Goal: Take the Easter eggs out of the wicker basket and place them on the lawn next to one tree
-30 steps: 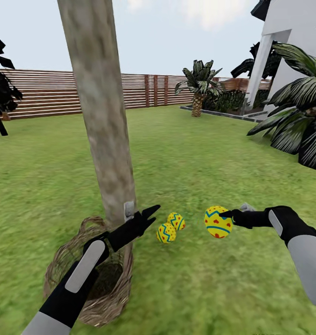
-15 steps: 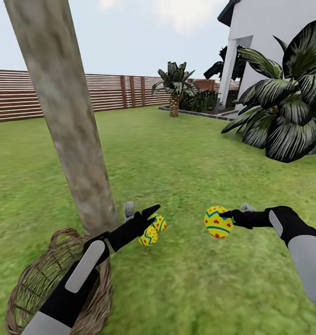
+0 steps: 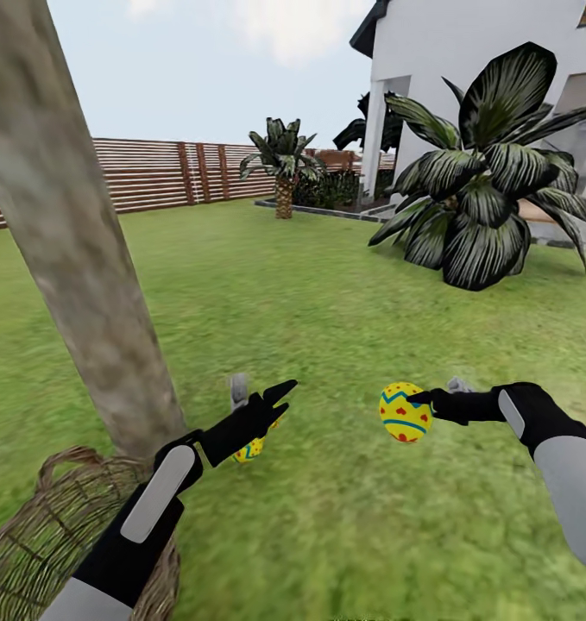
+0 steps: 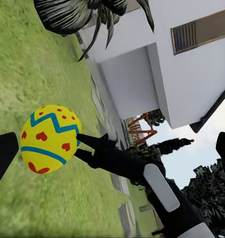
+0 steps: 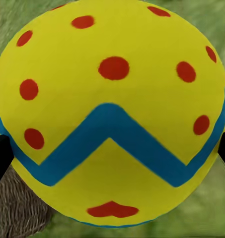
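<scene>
Right claw (image 3: 418,402) clamps a yellow, blue-zigzagged Easter egg (image 3: 404,412) above green lawn (image 3: 344,517), apparently for placing beside the pale mottled tree trunk (image 3: 77,285); left claw (image 3: 260,401) is apart, empty.

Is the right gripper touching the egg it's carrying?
Touching. In the right wrist view the egg sits between the right gripper fingers, pressed at both sides; in the head view it hangs above the lawn.

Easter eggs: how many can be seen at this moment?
3: one egg held by the right gripper; two more lie on the lawn, mostly behind the left gripper. More may be hidden.
</scene>
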